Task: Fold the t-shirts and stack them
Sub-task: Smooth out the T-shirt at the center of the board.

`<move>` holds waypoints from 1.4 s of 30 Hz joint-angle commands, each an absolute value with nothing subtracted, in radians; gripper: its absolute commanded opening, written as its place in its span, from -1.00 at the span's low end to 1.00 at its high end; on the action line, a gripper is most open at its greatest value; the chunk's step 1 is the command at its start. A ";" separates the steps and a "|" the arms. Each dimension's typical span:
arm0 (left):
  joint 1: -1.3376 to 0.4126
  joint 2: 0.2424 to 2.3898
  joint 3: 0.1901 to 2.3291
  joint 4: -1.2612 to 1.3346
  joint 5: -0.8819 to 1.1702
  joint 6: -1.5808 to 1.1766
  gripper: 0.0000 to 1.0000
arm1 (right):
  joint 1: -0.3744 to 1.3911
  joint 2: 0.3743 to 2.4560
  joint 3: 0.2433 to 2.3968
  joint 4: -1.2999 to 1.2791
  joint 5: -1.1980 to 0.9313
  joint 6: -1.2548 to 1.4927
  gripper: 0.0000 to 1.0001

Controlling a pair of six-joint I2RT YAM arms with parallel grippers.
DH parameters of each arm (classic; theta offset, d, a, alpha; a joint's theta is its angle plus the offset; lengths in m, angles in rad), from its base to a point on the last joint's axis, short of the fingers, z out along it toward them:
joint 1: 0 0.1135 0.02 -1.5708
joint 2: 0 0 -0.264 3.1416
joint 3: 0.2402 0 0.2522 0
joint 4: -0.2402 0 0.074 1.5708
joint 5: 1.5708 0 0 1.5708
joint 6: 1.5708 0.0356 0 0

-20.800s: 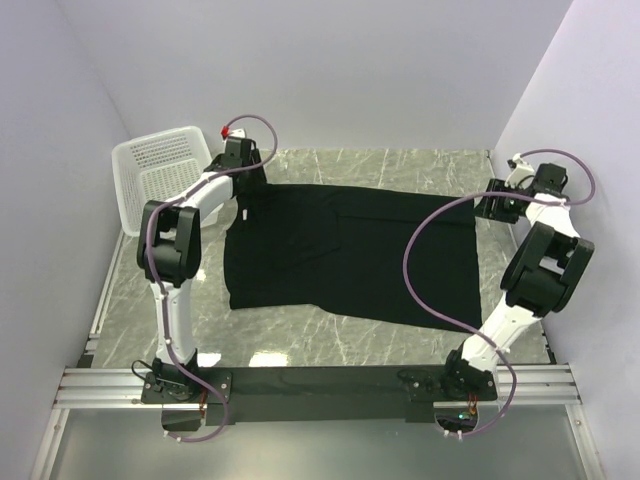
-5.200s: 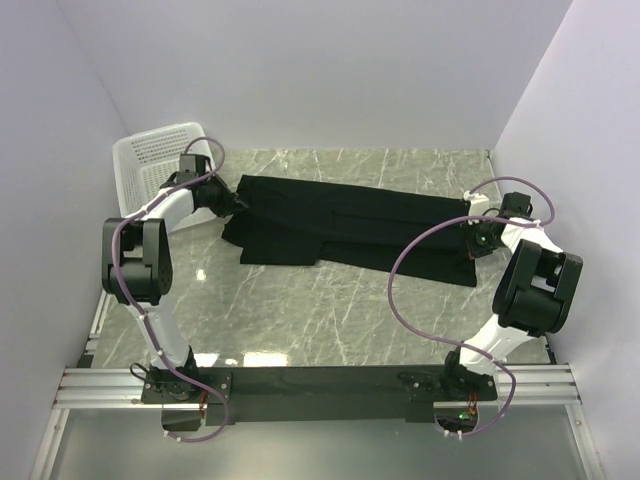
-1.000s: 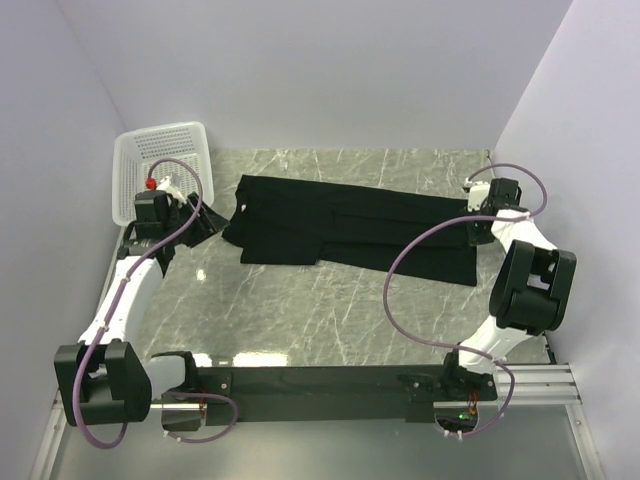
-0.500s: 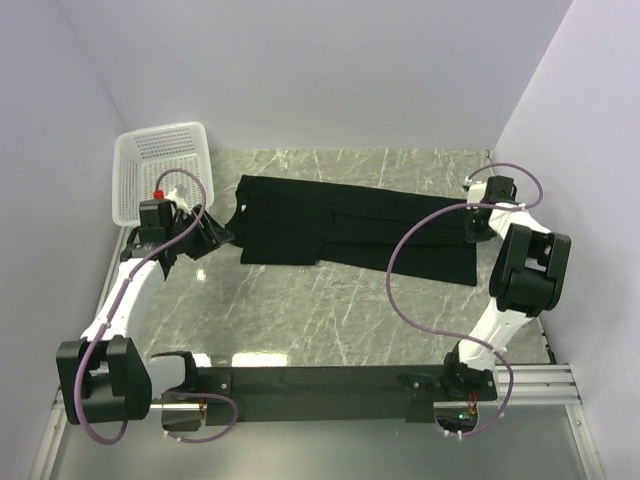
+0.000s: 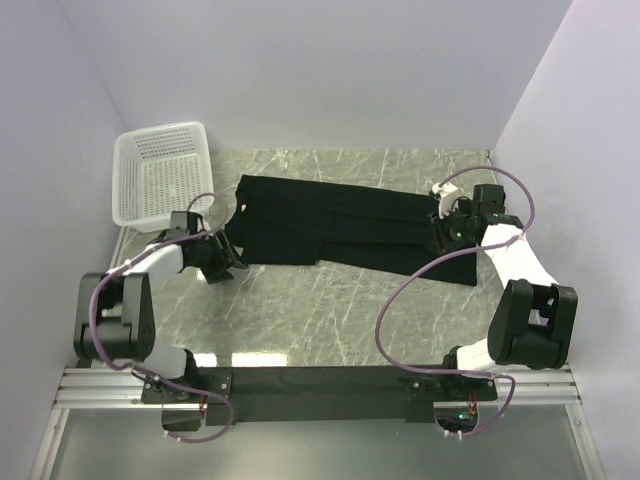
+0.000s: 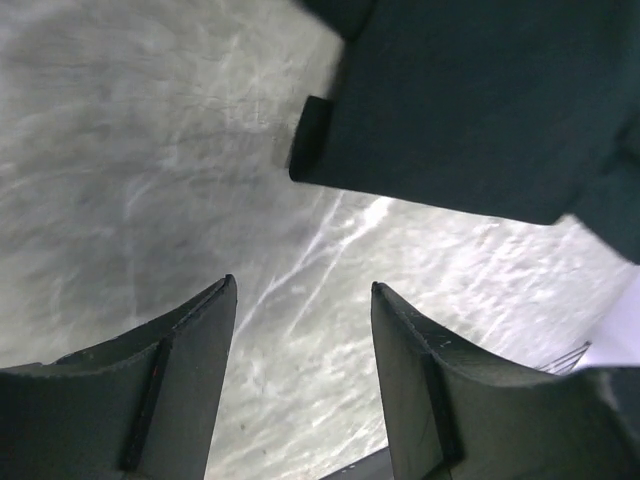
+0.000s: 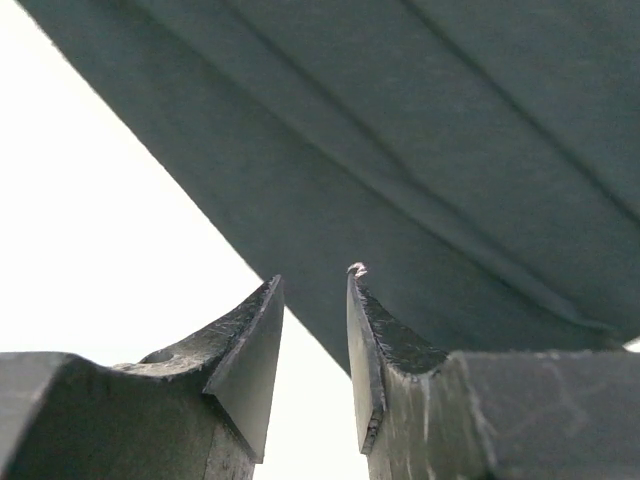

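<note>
One black t-shirt [image 5: 340, 225], folded into a long band, lies across the back half of the marble table; no other shirt shows. My left gripper [image 5: 222, 262] sits low beside its near-left corner, a little short of the cloth. In the left wrist view that gripper [image 6: 302, 284] is open over bare marble, with the t-shirt [image 6: 470, 110] corner ahead and to the right. My right gripper [image 5: 445, 228] hovers over the shirt's right end. The right wrist view shows this gripper [image 7: 313, 276] narrowly open with nothing between its fingers, above the t-shirt [image 7: 430, 130] edge.
A white mesh basket [image 5: 160, 132] stands at the back-left corner, behind the left arm. Purple walls close in the left, back and right sides. Bare marble [image 5: 330, 320] lies between the shirt and the arm bases.
The left arm swung from beside the basket down to the shirt's near-left corner. The right gripper moved left from the table's right edge onto the shirt's end, and its jaws narrowed.
</note>
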State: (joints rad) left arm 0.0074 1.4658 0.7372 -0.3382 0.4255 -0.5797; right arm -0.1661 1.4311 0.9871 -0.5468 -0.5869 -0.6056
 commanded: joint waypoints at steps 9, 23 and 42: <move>-0.089 1.634 0.856 -0.247 0.230 -0.566 0.07 | -0.156 1.404 0.973 -0.523 -0.686 -0.552 -0.21; -0.092 1.632 0.899 -0.212 0.242 -0.589 -0.99 | -0.153 1.378 0.959 -0.528 -0.684 -0.554 -0.21; -0.068 1.672 1.242 -0.187 0.534 -0.764 -0.99 | -0.153 1.358 0.934 -0.509 -0.678 -0.557 -0.22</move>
State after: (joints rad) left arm -0.0761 1.6196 1.1561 -0.2405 0.4431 -0.7044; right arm -0.1593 1.3903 0.9401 -0.5377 -0.6670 -0.5621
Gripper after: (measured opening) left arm 0.013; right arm 0.391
